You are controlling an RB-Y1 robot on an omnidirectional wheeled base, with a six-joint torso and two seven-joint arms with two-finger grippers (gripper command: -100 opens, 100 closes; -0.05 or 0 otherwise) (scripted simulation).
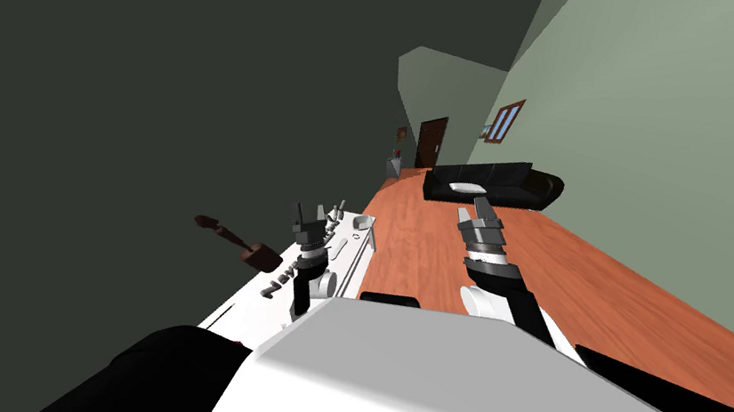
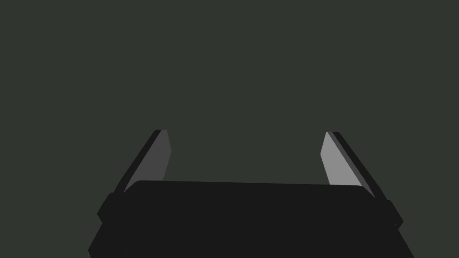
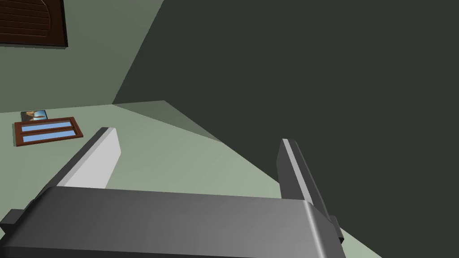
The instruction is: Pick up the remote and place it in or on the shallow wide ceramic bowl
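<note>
Dark green walls, a reddish wood floor (image 1: 433, 243), and a long white sideboard (image 1: 237, 318) runs along the wall on my left. The left gripper (image 2: 246, 134) hangs over that sideboard, its 2 fingers spread wide with nothing between them, facing bare wall. The right gripper (image 3: 197, 136) is out over the floor, fingers parted too, empty. Further along the white top sits a small pale bowl-like dish (image 1: 361, 223), likely the target. It lies past some grey block letters (image 1: 277, 281) and a brown ornament (image 1: 253, 252). The remote? I can't pick it out among the small things there. By my read nothing is done yet: finding, grasping, carrying and placing all remain.
</note>
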